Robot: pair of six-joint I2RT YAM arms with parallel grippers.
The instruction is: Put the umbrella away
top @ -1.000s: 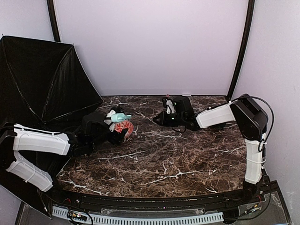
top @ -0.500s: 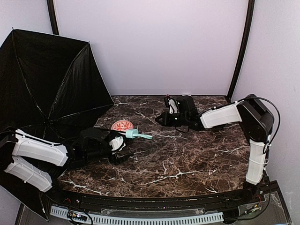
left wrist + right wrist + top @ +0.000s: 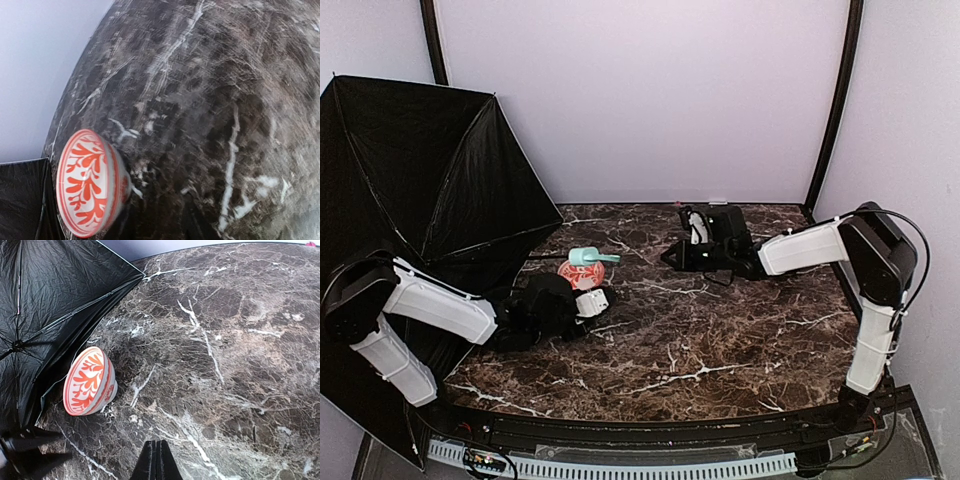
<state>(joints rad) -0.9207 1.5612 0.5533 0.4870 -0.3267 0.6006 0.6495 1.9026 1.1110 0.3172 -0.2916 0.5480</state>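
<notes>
The umbrella stands open on its side at the table's left. Its black underside faces the arms. Its mint handle juts out just above the orange-and-white bowl. My left gripper sits low on the table just in front of the bowl. In the right wrist view its two dark fingers stand apart with nothing between them. The left wrist view is blurred and shows the bowl and marble. My right gripper is shut and empty over the middle of the table.
The bowl stands upright at the canopy's edge. The dark marble table stretches to the right and front. A purple wall stands behind. The canopy overhangs the table's left edge.
The canopy swung up and back down. The mint handle went forward and right, then back above the bowl. My left gripper slid right, in front of the bowl. The right arm drifted slightly right.
</notes>
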